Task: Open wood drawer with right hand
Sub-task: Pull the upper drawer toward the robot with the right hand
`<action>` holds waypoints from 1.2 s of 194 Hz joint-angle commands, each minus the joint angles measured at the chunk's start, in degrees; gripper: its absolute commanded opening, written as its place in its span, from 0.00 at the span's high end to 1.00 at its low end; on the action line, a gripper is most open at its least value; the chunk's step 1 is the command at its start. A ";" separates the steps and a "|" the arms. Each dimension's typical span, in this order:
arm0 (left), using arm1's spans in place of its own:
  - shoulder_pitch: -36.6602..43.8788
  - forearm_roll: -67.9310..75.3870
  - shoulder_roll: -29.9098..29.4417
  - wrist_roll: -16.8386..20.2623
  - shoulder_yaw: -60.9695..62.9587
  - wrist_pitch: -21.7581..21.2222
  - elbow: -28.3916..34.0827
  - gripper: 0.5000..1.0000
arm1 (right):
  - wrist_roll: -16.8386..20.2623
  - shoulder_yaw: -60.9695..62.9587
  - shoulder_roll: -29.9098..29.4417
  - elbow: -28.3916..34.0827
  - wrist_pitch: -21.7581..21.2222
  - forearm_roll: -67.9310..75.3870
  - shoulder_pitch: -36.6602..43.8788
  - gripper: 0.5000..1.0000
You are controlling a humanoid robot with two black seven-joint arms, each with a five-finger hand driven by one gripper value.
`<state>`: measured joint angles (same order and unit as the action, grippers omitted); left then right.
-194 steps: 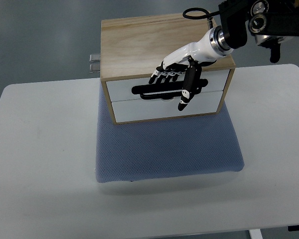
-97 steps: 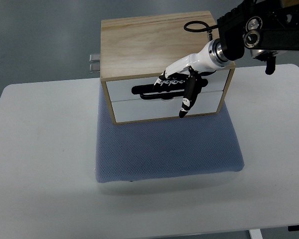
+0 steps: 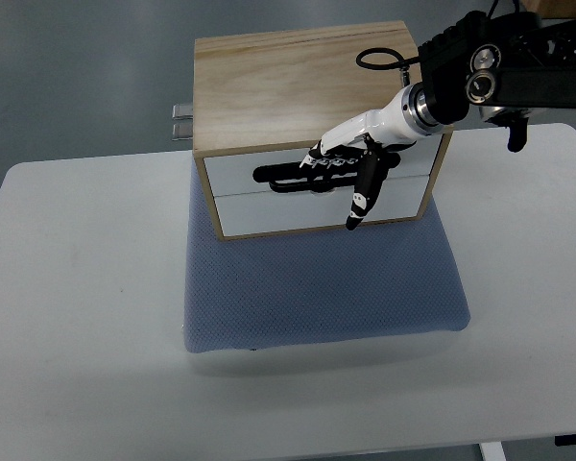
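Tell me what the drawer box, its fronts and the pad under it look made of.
Drawer box: light unfinished-looking wood, visible grain on top, possibly plywood. Drawer fronts: smooth white panels, likely painted or laminated; upper one has a black slot handle where the right hand has its fingers. Pad: blue-grey, dotted mesh texture, looks like fabric-covered foam. Table: plain matte white.

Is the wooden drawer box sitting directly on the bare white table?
No, the wooden drawer box rests on a blue mat that lies on the white table.

A lab-like test space: plain white table (image 3: pixel 86 288), grey floor (image 3: pixel 77 77), blue pad (image 3: pixel 317 288).
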<state>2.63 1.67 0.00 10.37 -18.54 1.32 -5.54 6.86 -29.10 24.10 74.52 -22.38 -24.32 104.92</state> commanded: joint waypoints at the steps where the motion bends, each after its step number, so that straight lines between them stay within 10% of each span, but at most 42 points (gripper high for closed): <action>1: 0.01 0.00 0.00 0.00 0.00 0.00 0.00 0.00 | 0.00 0.01 -0.11 -0.26 0.14 -0.03 -0.06 0.12; 132: 0.01 0.00 0.00 0.00 0.00 0.00 0.00 0.00 | 0.00 0.01 -0.20 0.10 -1.44 -0.47 -0.68 0.12; 233: 0.01 0.00 0.00 0.00 0.00 0.00 0.00 0.00 | 0.00 -0.08 0.24 1.24 -10.58 -0.38 1.96 0.12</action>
<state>2.65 1.67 0.00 10.37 -18.54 1.32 -5.54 6.85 -29.18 24.32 75.71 -31.16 -24.79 106.24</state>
